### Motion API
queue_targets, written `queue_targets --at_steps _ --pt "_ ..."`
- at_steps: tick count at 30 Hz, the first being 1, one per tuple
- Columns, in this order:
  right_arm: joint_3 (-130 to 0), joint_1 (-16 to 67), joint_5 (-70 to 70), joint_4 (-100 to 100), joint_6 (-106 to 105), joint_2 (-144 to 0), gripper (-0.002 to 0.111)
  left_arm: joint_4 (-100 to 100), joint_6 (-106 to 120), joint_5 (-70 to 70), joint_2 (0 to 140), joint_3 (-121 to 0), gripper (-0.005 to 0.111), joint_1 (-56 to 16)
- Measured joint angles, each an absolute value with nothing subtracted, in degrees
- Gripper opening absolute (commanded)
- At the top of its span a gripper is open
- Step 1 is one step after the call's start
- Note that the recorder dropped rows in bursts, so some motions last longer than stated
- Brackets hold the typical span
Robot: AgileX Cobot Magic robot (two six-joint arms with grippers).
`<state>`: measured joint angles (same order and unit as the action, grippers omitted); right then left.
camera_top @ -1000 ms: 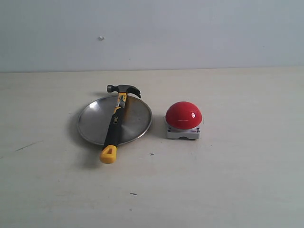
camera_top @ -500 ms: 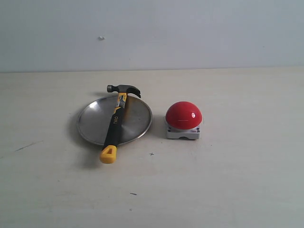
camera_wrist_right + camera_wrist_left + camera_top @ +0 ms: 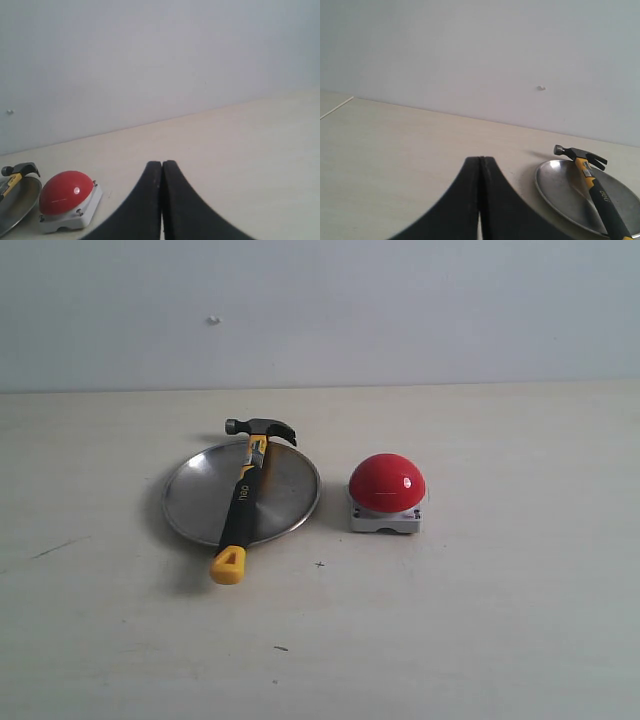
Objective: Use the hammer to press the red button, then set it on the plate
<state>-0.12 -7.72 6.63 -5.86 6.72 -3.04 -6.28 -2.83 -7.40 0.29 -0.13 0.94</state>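
Note:
The hammer (image 3: 245,498) lies across the silver plate (image 3: 195,495), its dark head past the far rim and its yellow looped end hanging over the near rim. To the right of the plate stands the red button (image 3: 387,483) on its grey base. Neither arm shows in the exterior view. In the left wrist view my left gripper (image 3: 481,159) is shut and empty, well short of the plate (image 3: 560,187) and hammer (image 3: 592,182). My right gripper (image 3: 162,162) is shut with nothing in it, apart from the red button (image 3: 65,192); the hammer head (image 3: 17,170) shows beyond.
A pale wooden table (image 3: 500,620) carries everything, backed by a plain light wall (image 3: 400,310) with a small mark (image 3: 212,320). A few dark specks dot the tabletop near the front.

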Motion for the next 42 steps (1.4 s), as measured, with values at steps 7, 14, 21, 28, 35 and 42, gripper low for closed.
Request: queue_targets --at_steps 7,14,21,28,35,42 --pt "-0.12 -7.72 1.30 -5.42 3.39 -3.04 0.000 -6.28 -2.83 -7.40 0.29 -0.13 0.000 0.94" --pt "-0.12 -7.72 1.18 -5.42 3.15 -0.50 0.000 -6.28 -2.83 -7.40 0.29 -0.13 0.000 0.94" --pt "-0.12 -7.83 1.18 -4.62 3.12 -0.39 0.000 -6.28 -2.83 -7.40 0.29 -0.13 0.000 0.94" --pt "-0.12 -12.56 1.18 -4.17 3.12 -0.39 0.000 -6.28 -2.83 -7.40 0.29 -0.13 0.000 0.94" --pt "-0.12 -13.15 1.18 -4.17 3.37 -0.39 0.000 -6.28 -2.83 -7.40 0.29 -0.13 0.000 0.94" --pt "-0.12 -13.15 1.18 -4.28 3.50 -0.39 0.000 -6.28 -2.83 -7.40 0.29 -0.13 0.000 0.94"
